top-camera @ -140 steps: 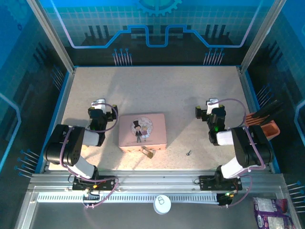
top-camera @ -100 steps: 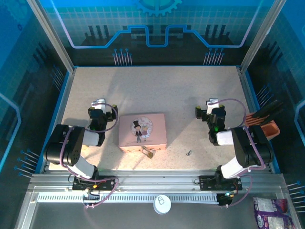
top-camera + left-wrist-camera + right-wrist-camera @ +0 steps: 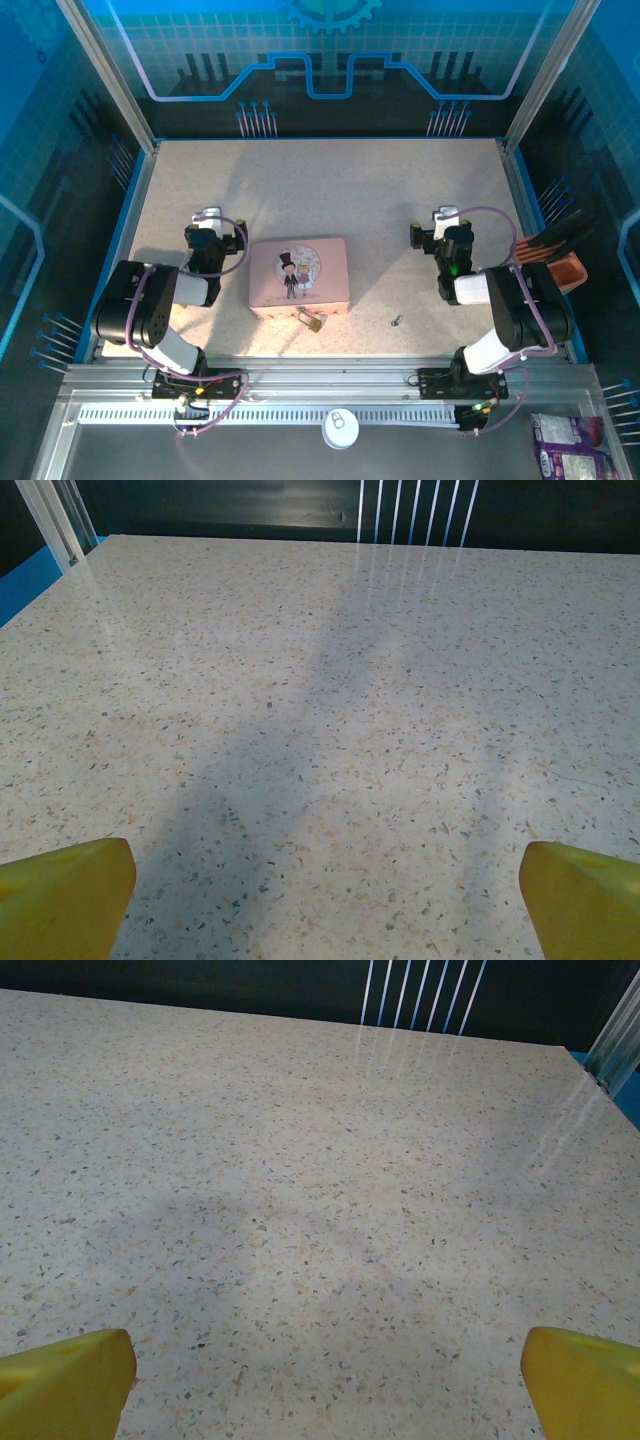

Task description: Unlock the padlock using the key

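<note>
The left gripper (image 3: 208, 222) hangs over the left part of the bench (image 3: 330, 180), near the left edge and about midway between the far and near edges. It points toward the far edge. In the left wrist view the gripper (image 3: 325, 900) is spread wide, its yellow fingers (image 3: 60, 895) at the two lower corners with bare speckled bench top between them.

Just right of it one pink tin (image 3: 299, 277) lies flat, lid up, its long side running along the near edge of the bench.

There is one padlock (image 3: 312, 321), lying flat against the middle of the tin's near side, close to the bench's near edge. Its long axis slants from far-left to near-right. Which end carries the shackle is too small to tell.

There is one key (image 3: 396, 321), lying by itself to the right of the padlock, clearly apart from it and from the tin, at the same depth from the near edge. It seems to slant from near-left to far-right, though it is too small to tell which end is the bow.

The right gripper (image 3: 443, 220) hangs over the right part of the bench, pointing toward the far edge, well apart from the key. In the right wrist view the gripper (image 3: 325, 1380) is spread wide, with its yellow fingers (image 3: 585, 1380) in the lower corners and nothing between them.
</note>
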